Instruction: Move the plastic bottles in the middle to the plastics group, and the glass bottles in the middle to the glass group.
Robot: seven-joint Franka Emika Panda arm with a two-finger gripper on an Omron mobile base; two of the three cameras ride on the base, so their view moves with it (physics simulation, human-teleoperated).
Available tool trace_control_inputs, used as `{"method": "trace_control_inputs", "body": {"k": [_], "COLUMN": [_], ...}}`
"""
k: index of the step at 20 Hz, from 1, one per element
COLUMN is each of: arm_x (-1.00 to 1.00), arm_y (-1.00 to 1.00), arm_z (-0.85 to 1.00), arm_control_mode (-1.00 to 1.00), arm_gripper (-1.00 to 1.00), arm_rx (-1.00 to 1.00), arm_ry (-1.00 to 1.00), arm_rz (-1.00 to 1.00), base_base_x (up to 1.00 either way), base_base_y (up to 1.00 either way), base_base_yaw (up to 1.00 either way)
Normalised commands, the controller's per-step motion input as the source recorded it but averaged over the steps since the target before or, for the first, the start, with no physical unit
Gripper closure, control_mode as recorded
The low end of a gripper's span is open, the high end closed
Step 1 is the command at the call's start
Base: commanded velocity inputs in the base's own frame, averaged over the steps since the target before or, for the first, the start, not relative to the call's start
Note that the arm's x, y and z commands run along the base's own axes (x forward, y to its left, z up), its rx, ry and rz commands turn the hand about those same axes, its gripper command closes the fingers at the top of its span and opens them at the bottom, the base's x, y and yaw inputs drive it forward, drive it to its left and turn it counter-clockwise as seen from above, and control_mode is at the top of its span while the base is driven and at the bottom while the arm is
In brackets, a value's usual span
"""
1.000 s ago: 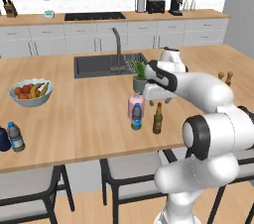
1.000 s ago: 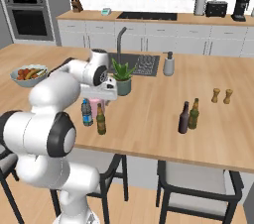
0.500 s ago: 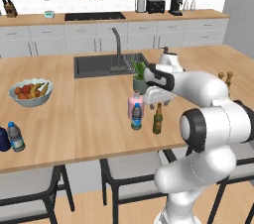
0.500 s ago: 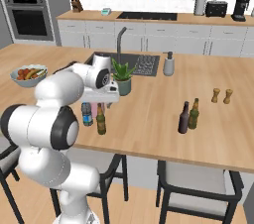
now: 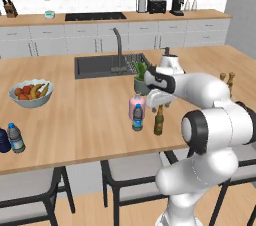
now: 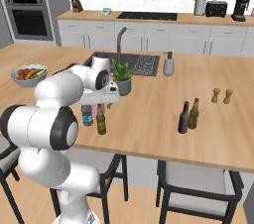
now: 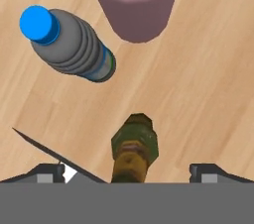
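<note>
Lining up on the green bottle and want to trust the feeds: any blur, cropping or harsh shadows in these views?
Hand view: sharp, soft shadows on the wood; the wide pink bottle is cropped at the top, and the slim olive-green long-necked bottle is cut off below, looking foreshortened from above. Left base view: even light, slightly soft; the small clear blue-capped water bottle is readable. Right base view: the arm covers part of the bottles.
</note>
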Motion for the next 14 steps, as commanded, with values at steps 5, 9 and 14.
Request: {"method": "trace_control_inputs", "body": {"k": [5, 9, 14], "arm_x": [-0.06, 0.08, 0.29], "arm_y": [0.01, 0.04, 0.02], "arm_z": [-0.01, -0.03, -0.18], "arm_control_mode": [-1.0, -1.0, -1.0], "arm_gripper": [-1.0, -1.0, -1.0], "arm_rx": [-0.02, -0.03, -0.04], "arm_ry": [0.0, 0.0, -0.02], "arm_rz": [0.0, 0.0, 0.04], "base_base_x": [0.0, 0.0, 0.0], "base_base_y": [0.0, 0.0, 0.0], "base_base_yaw": [0.0, 0.0, 0.0]}}
